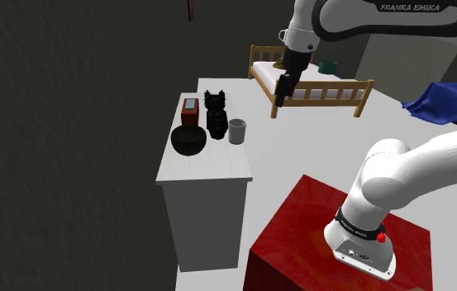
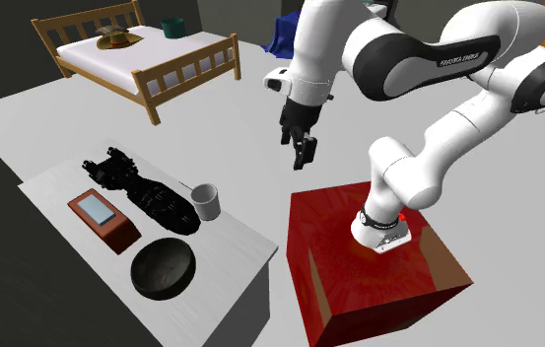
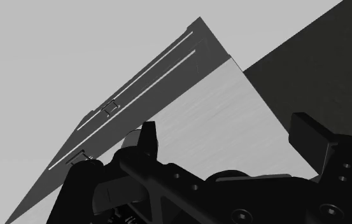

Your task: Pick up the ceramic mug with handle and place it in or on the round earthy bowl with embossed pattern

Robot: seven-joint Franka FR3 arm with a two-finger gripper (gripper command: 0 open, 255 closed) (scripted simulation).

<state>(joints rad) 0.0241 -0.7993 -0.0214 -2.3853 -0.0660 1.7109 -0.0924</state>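
Gripper (image 1: 278, 99) hangs in mid-air, carrying nothing.

Shoulder view: the hand sits high and off to this view's right of the white cabinet (image 1: 206, 168), well apart from everything on it. On the cabinet top a pale grey mug (image 1: 236, 131) stands upright near the right edge. A dark round bowl (image 1: 189, 140) sits toward the left, apart from the mug. A black lumpy object (image 1: 216, 116) stands behind and between them, and a red-brown box (image 1: 190, 110) is behind the bowl.

Second exterior view: gripper (image 2: 303, 155) points down over the gap between the cabinet (image 2: 240, 243) and the red stand (image 2: 378, 286), nowhere near the mug (image 2: 206, 201). The mug is upright, just beside the black object (image 2: 147, 192). The bowl (image 2: 163, 268) is empty, at the near end of the top. The box (image 2: 104, 219) lies near it.

Wrist view: the two fingers (image 3: 147, 135) of the gripper (image 3: 228, 133) stand wide apart, with only air between them. Past them I see the cabinet's pale top (image 3: 219, 95) and its drawer front (image 3: 136, 86).

My reading is that nothing of the task is done yet. The approach to the mug, the grasp, the lift, the carry across to the bowl and the release are all left.
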